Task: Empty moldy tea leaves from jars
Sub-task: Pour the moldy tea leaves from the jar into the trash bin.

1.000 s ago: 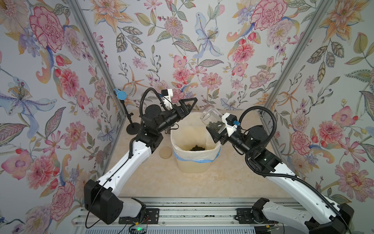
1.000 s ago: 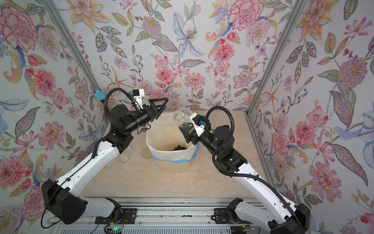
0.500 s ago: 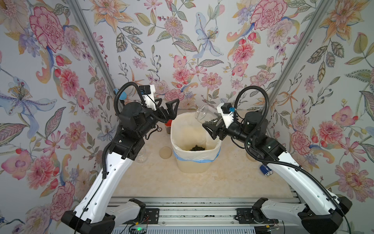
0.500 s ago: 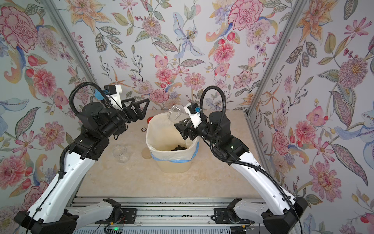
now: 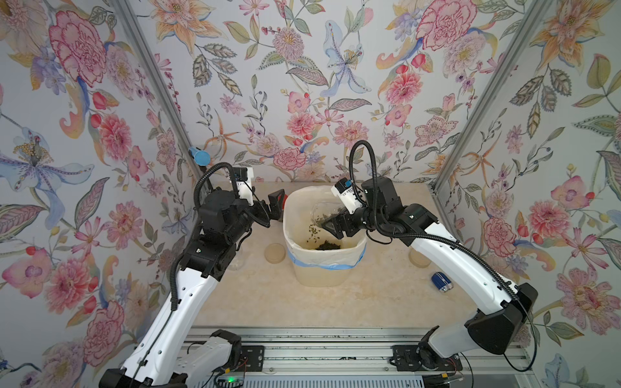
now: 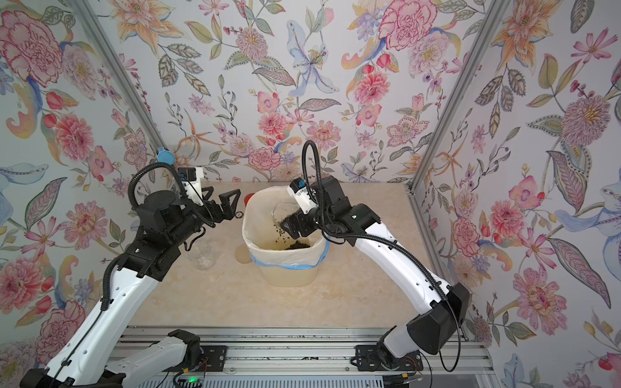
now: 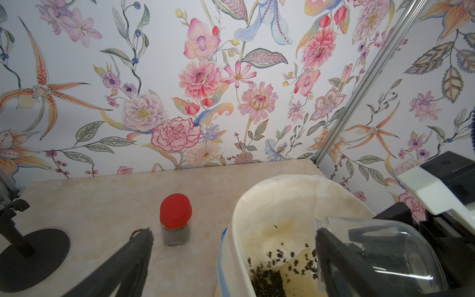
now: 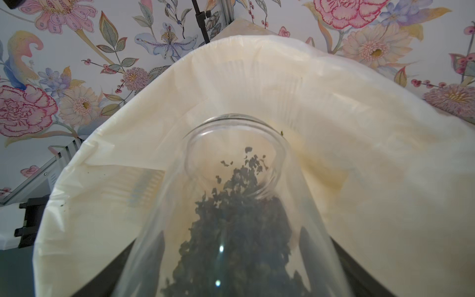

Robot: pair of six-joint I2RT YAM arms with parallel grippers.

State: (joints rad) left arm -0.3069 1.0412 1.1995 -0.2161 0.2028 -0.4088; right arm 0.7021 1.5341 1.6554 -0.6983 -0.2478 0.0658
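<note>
- An empty jar (image 6: 201, 255) stands open on the table near the left arm; it seems already done.
- The left gripper (image 6: 224, 195) hangs above the table beside the bin, its jaws wide apart and nothing between them.
- The red-cap jar (image 7: 175, 218) stands upright, closed, on the table just in front of this gripper and a little toward one finger (image 7: 138, 246). The left arm is clearly the nearer one to it, so I think this jar belongs to that arm.
- A lid (image 5: 275, 252) lies flat just beside the bin, on its left.
- The bin (image 5: 324, 268) stands in the middle, and a small heap of tea leaves (image 5: 327, 246) lies on its liner.
- The held jar (image 5: 322, 210) is over the bin opening. Its long axis runs from the right gripper toward the left and slopes down, with the open mouth lower than the base and inside the rim.
- In the right wrist view most leaves are lying along the lower wall of the jar and are sliding to the mouth, while some bits fall in the air.
- The right gripper (image 5: 327, 223) clamps this jar at its base end, jaws wide around the glass.
- In my judgement the next move needs a steeper tilt, with the mouth kept over the bin.
- A second lid (image 5: 420, 258) lies right of the bin.
</note>
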